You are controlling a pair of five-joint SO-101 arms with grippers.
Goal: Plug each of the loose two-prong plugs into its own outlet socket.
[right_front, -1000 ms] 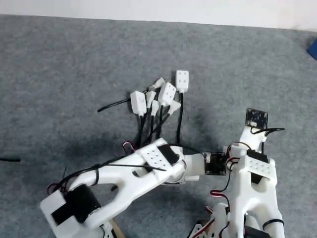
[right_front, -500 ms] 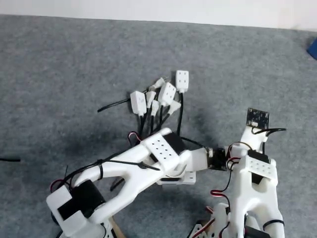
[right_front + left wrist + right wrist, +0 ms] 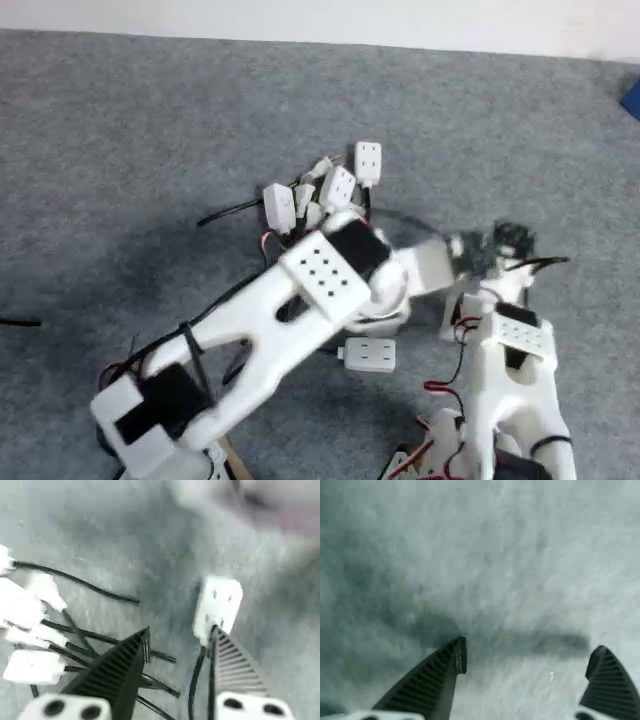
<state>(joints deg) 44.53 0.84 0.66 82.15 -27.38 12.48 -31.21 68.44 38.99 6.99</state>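
High view, my tally: loose plugs [image 3: 320, 166] and sockets [image 3: 367, 162] heaped by the left arm [image 3: 300, 300], one socket block [image 3: 370, 353] lying apart, nothing joined by my judgement; left gripper [image 3: 179, 630] and right gripper [image 3: 530, 647] both gape, empty.

White arms [image 3: 290, 300], black motors [image 3: 150, 410], ribbed black grippers [image 3: 180, 629] [image 3: 530, 644].

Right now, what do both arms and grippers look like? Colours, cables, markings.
Both arms are white shells with black servo blocks. The left arm carries a white plate with a grid of dark dots, plus black and red wires; the right arm has the same wiring. Left gripper and right gripper have black ribbed wedge fingers.
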